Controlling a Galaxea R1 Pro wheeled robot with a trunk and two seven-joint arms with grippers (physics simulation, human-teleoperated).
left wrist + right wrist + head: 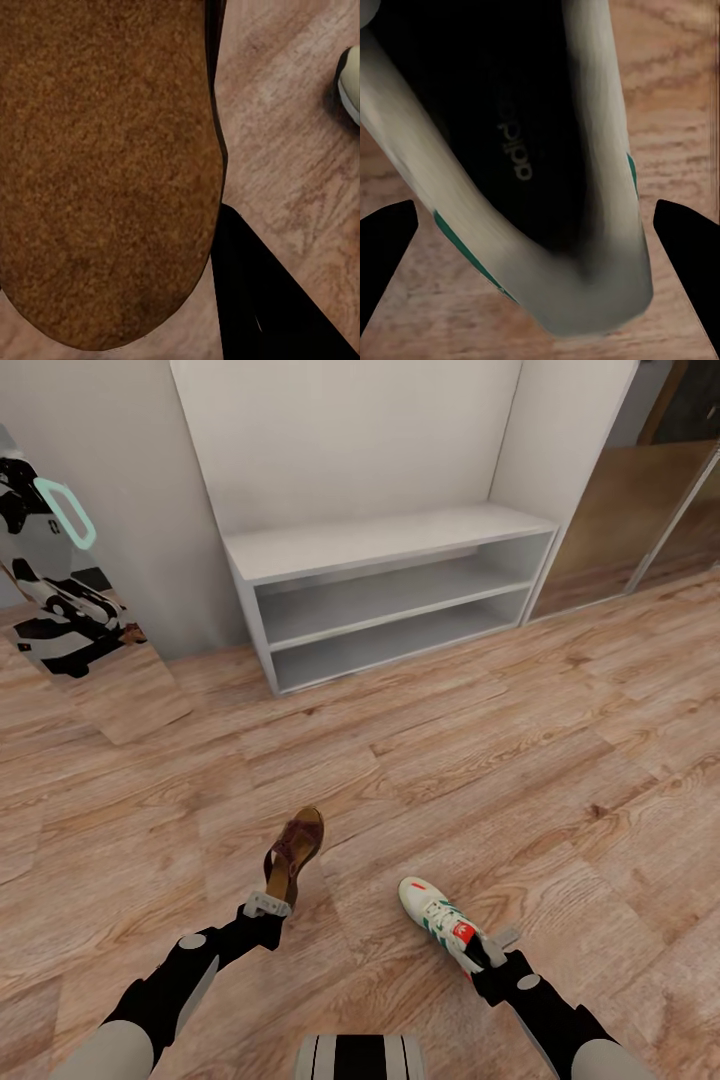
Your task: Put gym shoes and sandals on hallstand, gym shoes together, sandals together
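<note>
Sandals: one (pixel 293 855) – held by the left end effector (pixel 268 906), closed on its heel, above the floor (pixel 520 760).
Gym shoes: one (pixel 440 925) – heel between the right end effector's open fingers.
Rack (pixel 390 575): well ahead of both, against the wall – tiers bare.

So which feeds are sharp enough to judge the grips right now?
Head view: evenly lit and sharp, sandal and gym shoe clear. Left wrist view: sandal sole too close, grainy. Right wrist view: shoe's heel opening dark and soft, end effector fingers mere black silhouettes.
</note>
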